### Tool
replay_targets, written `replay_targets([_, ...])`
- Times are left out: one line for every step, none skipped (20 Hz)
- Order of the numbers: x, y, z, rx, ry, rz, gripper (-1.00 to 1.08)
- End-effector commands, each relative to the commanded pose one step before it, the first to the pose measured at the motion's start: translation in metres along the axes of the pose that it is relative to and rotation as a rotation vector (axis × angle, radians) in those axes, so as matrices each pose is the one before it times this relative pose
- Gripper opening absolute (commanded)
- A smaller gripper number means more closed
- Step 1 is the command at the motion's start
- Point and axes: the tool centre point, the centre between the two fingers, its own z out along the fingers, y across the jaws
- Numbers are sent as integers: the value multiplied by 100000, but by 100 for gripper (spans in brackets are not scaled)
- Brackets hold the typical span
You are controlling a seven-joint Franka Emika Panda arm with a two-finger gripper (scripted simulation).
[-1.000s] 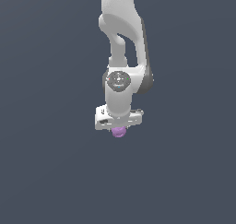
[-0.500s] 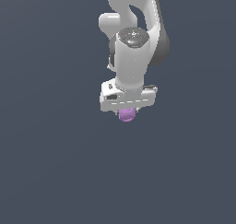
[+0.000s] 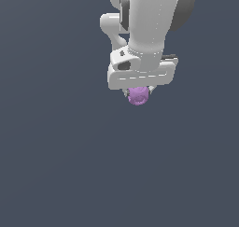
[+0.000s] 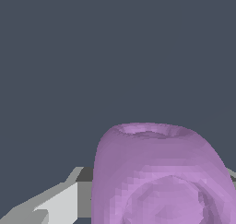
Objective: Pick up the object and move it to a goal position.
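My jaws were clamped on the object (image 3: 138,95), but it hung mostly below them, so I feared a jolt could shake it loose.

You have one light-purple object (image 3: 138,95) in the scene, one white arm (image 3: 148,20) and one gripper (image 3: 138,93) on it. In the wrist view you see the same single object (image 4: 161,172) and two grey fingers (image 4: 55,204).
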Motion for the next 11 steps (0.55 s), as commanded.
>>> replay_targets([-211, -556, -1727, -2, -159, 52, -100])
replay_targets([-39, -178, -545, 0, 0, 0, -100])
replay_targets([-29, -158, -482, 0, 0, 0, -100])
replay_targets([-27, -119, -430, 46, 16, 6, -100])
replay_targets([-14, -119, -361, 0, 0, 0, -100])
replay_targets([-8, -100, -303, 0, 0, 0, -100])
replay_targets([-3, -82, -245, 0, 0, 0, -100])
replay_targets([0, -63, -189, 0, 0, 0, -100])
replay_targets([1, -45, -134, 0, 0, 0, -100])
replay_targets([1, -27, -80, 0, 0, 0, -100])
replay_targets([1, -9, -26, 0, 0, 0, -100])
